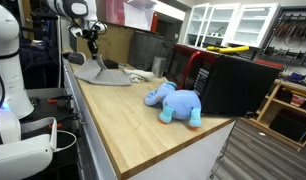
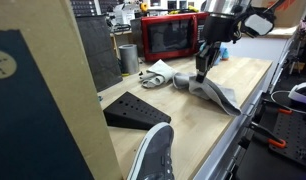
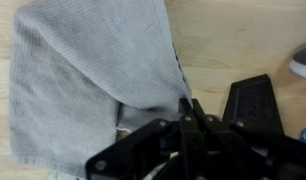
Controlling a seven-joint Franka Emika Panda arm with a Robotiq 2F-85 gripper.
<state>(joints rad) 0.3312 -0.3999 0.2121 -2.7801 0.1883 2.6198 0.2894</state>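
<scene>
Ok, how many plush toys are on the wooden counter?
1: a blue plush elephant lying on the wooden counter beside the black box. Others may be hidden behind it.

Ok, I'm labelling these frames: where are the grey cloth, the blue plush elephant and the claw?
grey cloth (image 3: 83,70), wrist view, middle of the knitted fabric.
blue plush elephant (image 1: 176,102), in an exterior view, its body.
claw (image 2: 201,74), in an exterior view, shut fingertips pinching the grey cloth.

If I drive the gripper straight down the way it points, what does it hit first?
The grey cloth: the gripper points down, shut on a fold of it. Under that comes the table, probably very close, though depth is unclear.
</scene>
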